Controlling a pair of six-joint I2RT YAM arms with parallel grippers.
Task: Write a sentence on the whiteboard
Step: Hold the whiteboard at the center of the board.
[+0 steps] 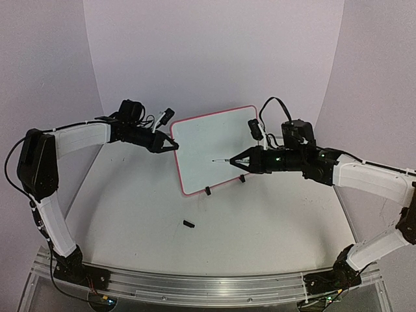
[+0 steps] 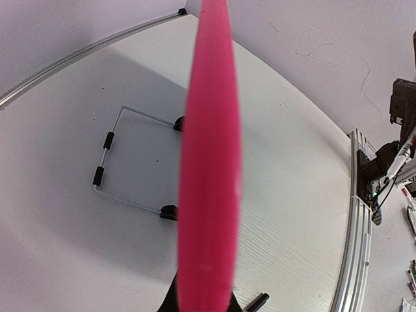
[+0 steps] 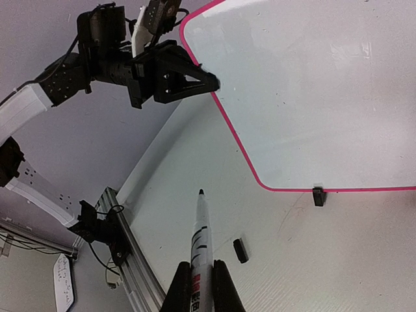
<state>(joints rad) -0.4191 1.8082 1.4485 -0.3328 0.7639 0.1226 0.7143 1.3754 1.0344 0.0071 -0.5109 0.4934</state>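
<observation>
The whiteboard (image 1: 211, 140), white with a thin pink frame, stands tilted on small black feet (image 3: 318, 195) at the middle of the table. My left gripper (image 1: 174, 147) is shut on its left frame edge, which fills the left wrist view as a blurred pink strip (image 2: 208, 162). My right gripper (image 3: 200, 281) is shut on a black-and-white marker pen (image 3: 201, 237) with its cap off. In the top view the pen tip (image 1: 215, 160) points left over the board's face. No sentence is in view on the board (image 3: 312, 84).
A small black pen cap (image 1: 189, 224) lies on the table in front of the board. A wire stand (image 2: 107, 162) props the board from behind. An aluminium rail (image 1: 208, 284) runs along the near table edge. Flat white walls close the back and sides.
</observation>
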